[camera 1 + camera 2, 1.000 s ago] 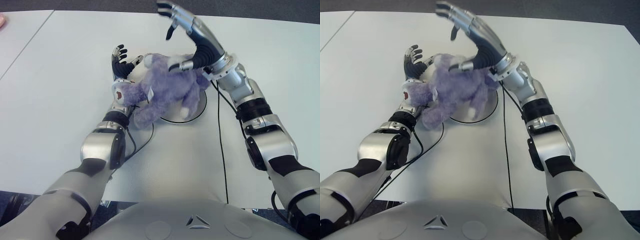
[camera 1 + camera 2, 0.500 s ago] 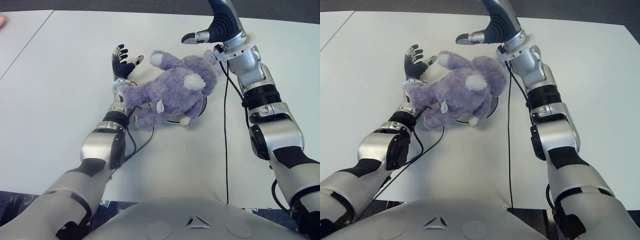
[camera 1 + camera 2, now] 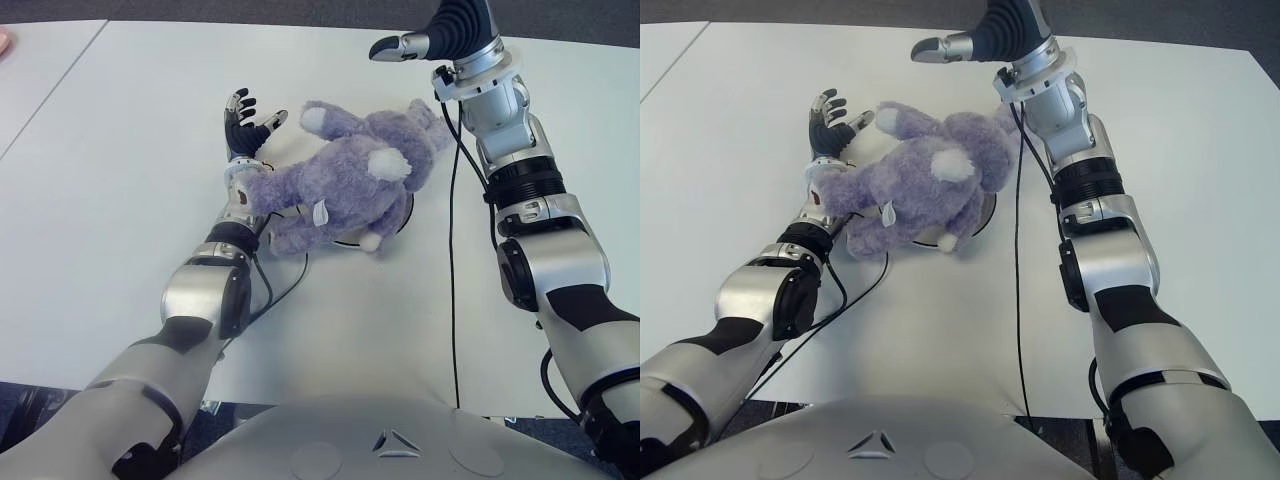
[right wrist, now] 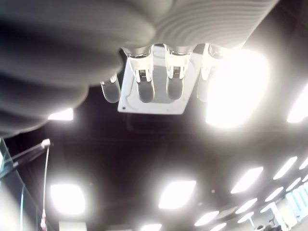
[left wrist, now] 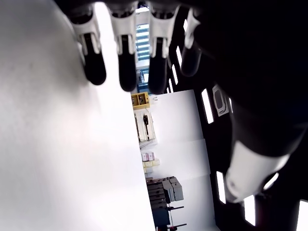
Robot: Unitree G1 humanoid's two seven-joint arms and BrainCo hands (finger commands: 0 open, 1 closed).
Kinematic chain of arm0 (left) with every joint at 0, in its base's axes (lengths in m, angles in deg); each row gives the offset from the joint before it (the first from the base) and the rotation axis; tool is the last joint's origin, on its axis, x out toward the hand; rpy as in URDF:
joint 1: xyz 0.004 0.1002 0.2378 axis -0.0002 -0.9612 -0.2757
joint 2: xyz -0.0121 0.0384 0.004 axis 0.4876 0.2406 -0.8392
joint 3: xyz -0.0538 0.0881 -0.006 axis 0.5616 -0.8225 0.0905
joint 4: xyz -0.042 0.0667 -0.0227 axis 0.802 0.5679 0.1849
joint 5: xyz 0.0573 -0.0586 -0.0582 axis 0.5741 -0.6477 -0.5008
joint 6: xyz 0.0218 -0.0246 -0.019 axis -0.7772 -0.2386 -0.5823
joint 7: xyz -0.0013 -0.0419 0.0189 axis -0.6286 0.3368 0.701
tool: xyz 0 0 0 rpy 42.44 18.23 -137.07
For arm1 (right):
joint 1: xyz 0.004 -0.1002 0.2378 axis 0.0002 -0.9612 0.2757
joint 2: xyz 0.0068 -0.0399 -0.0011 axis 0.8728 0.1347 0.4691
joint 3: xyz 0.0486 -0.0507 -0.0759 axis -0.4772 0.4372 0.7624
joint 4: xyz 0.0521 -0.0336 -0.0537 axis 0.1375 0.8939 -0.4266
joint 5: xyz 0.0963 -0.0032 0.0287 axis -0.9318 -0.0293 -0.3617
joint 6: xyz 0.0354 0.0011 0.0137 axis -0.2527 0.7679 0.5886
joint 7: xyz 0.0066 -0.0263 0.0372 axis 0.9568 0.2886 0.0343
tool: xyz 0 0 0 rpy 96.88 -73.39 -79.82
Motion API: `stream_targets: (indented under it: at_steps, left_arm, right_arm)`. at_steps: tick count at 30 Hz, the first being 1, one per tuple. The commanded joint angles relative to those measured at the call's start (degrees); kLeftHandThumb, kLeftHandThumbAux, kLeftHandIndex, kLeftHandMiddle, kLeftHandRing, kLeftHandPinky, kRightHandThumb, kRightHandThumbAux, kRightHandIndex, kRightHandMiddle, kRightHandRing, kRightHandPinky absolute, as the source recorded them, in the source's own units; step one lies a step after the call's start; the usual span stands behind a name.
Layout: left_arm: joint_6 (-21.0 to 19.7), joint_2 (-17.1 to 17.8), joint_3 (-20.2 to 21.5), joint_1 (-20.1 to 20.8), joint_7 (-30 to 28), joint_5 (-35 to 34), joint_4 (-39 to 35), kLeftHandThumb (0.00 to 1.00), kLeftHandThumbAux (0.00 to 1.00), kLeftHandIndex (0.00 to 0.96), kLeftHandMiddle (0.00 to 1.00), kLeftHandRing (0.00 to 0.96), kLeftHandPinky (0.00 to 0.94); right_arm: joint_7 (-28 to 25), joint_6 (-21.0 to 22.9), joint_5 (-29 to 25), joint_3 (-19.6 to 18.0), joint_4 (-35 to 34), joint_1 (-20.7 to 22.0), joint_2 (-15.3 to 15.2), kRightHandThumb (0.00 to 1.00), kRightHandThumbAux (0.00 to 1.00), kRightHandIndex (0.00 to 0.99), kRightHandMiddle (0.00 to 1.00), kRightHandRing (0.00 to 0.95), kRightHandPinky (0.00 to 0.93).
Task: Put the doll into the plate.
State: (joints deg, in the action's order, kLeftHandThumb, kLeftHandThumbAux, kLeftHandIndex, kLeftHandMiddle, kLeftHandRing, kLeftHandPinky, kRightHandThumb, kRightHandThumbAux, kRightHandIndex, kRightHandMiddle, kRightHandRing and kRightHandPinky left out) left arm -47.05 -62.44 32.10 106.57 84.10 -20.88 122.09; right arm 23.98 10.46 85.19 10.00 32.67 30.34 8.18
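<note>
Our doll [image 3: 345,185] lies across the plate [image 3: 398,222] at frame centre, long axis running lower left to upper right, its lower-left end spilling over the rim onto the table [image 3: 120,200]. Our left hand [image 3: 240,120] shows just upper left of it, fingers spread, holding nothing, and is the nearer one to that overhanging end. Our right hand [image 3: 440,30] is raised at the top edge, above the doll's upper-right end, fingers extended, empty
</note>
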Motion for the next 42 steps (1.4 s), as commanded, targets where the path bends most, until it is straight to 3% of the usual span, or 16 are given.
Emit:
stream_targets:
  at_steps: [1, 6, 18, 24, 30, 34, 42]
  left_arm:
    - [-11.0, -5.0, -0.5, -16.4, -1.2, 0.1, 10.6, 0.0, 0.746, 0.168, 0.24, 0.221, 0.221]
    - [-11.0, -5.1, -0.5, -16.4, -1.1, 0.2, 10.6, 0.0, 0.745, 0.17, 0.245, 0.23, 0.234]
    - [-10.9, -5.2, -0.6, -16.4, -1.3, 0.1, 10.5, 0.0, 0.75, 0.166, 0.236, 0.216, 0.219]
    - [-10.9, -5.3, -0.3, -16.4, -1.2, -0.2, 10.5, 0.0, 0.753, 0.171, 0.248, 0.244, 0.257]
    - [-10.6, -5.3, -0.2, -16.5, -1.4, -0.2, 10.5, 0.0, 0.751, 0.172, 0.249, 0.244, 0.243]
    - [-10.5, -5.2, -0.4, -16.6, -1.4, -0.1, 10.5, 0.0, 0.753, 0.17, 0.246, 0.235, 0.229]
    - [-10.6, -5.1, -0.4, -16.7, -1.6, 0.0, 10.5, 0.0, 0.742, 0.163, 0.233, 0.221, 0.222]
  right_arm:
    - [-4.9, 3.1, -6.1, -0.8, 0.4, 2.2, 2.1, 0.018, 0.339, 0.0, 0.0, 0.0, 0.0]
    - [-9.8, 4.9, -11.6, -1.5, -0.1, 2.2, 2.7, 0.013, 0.306, 0.0, 0.0, 0.0, 0.016]
    - [-12.6, 5.1, -13.9, -3.5, 1.4, 2.3, 1.6, 0.017, 0.325, 0.0, 0.0, 0.0, 0.001]
    - [-19.0, 5.9, -21.6, -7.5, 8.4, 4.2, 0.7, 0.005, 0.385, 0.0, 0.0, 0.0, 0.0]
    - [-18.4, 4.8, -20.9, -9.7, 11.9, 4.2, -1.9, 0.0, 0.435, 0.0, 0.0, 0.0, 0.0]
    - [-17.9, 4.7, -20.7, -11.1, 13.2, 3.0, -3.9, 0.0, 0.462, 0.0, 0.0, 0.0, 0.0]
    - [-19.7, 3.4, -23.1, -13.8, 15.7, -1.9, -4.5, 0.0, 0.51, 0.001, 0.002, 0.0, 0.0]
